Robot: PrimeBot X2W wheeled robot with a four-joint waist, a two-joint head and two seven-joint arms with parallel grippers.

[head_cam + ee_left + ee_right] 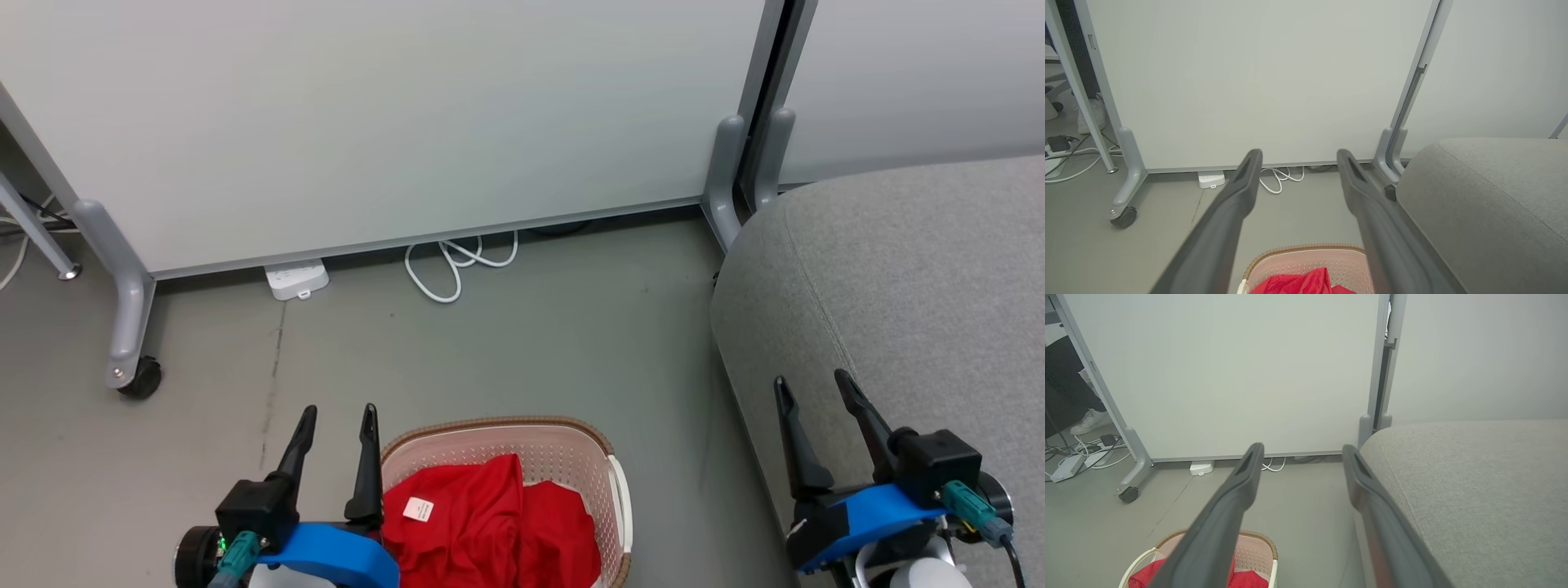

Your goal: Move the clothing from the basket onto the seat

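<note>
Jaws spread wide, both empty: left gripper [339,408] hovers just left of the cream-white perforated plastic basket [498,425] where bright red fabric clothing [482,523] lies, right gripper [810,377] well right of it, by the large grey woven seat [914,269]. Picking seems not begun; next, the left gripper should reach down and pinch the fabric.

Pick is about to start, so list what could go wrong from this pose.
1. The open left gripper hangs beside the laundry basket; lowering it might catch the rim and drag it.
2. The red garments lie bunched, so one grab may lift more than one.
3. Between basket and grey sofa lies floor; trailing fabric could drop there.
</note>
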